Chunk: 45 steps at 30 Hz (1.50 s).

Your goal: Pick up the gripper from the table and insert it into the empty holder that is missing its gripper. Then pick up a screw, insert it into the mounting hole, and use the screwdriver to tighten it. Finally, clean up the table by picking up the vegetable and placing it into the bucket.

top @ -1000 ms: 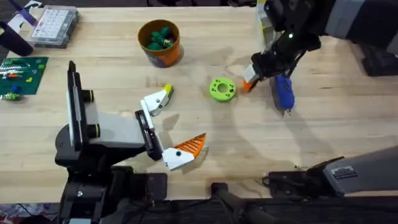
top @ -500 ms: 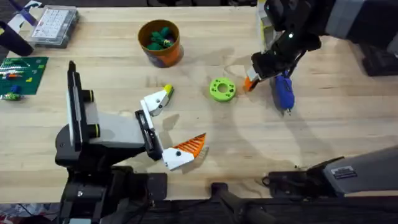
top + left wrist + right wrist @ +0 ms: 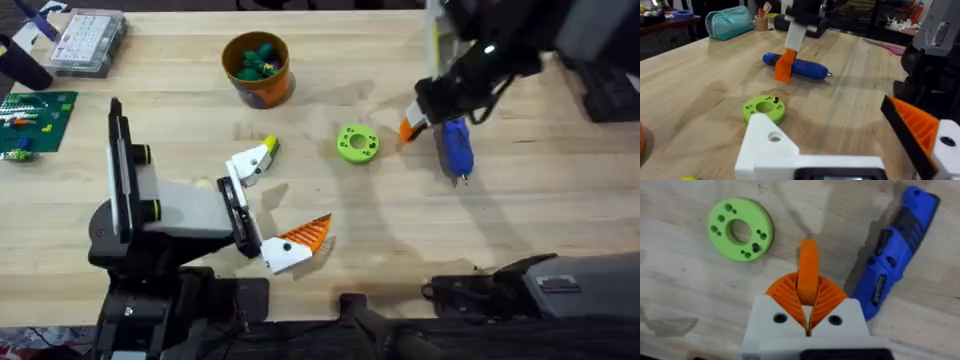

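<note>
Orange piece [image 3: 808, 265], narrow and round-ended, sits clamped between the ribbed orange pads of the right claw [image 3: 808, 287], whose fingers are pressed together on it. It hangs just off the worktop's [image 3: 540, 220] far right area; what the piece is, and whether its end touches the wood, cannot be told.

The screwdriver [image 3: 455, 148] lies flat just beside it on the right, metal tip pointing toward the near edge. The green disc [image 3: 357, 143] lies near on the other side, clear of both. The bucket [image 3: 258, 68] stands well apart at the far middle with green items inside.

The right arm reaches in from the far right, claw pointing down. The left claw [image 3: 285, 200] hangs well above the table at the near left, its fingers wide apart and holding nothing, one white with a yellow tip, the other orange-ribbed.

Bare wood lies between the disc and the left claw. A clear parts box [image 3: 90, 40] and a green board [image 3: 35, 115] sit along the left edge.
</note>
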### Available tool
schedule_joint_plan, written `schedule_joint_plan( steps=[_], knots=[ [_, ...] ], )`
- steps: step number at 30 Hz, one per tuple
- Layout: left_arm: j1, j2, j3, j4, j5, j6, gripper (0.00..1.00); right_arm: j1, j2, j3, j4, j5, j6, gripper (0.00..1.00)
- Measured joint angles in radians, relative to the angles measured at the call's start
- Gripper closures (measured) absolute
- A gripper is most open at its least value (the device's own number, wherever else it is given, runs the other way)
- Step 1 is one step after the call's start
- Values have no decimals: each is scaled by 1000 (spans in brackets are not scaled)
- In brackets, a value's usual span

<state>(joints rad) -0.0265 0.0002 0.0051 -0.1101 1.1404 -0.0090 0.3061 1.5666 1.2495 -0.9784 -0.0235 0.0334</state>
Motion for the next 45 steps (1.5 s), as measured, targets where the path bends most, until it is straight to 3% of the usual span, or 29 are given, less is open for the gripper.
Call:
schedule_joint_plan(
  steps=[8, 19, 30, 45],
  knots=[
    [0, 0, 0, 0, 0, 0, 10, 0, -186, 32, -56, -9, 29, 990],
    [0, 0, 0, 0, 0, 0, 10, 9, -339, 37, -50, -51, 113, 990],
    [0, 0, 0, 0, 0, 0, 10, 16, -377, 61, 39, -201, 185, 990],
    [0, 0, 0, -1, 0, 0, 10, 14, -380, 18, 352, -513, 197, 991]
  ],
)
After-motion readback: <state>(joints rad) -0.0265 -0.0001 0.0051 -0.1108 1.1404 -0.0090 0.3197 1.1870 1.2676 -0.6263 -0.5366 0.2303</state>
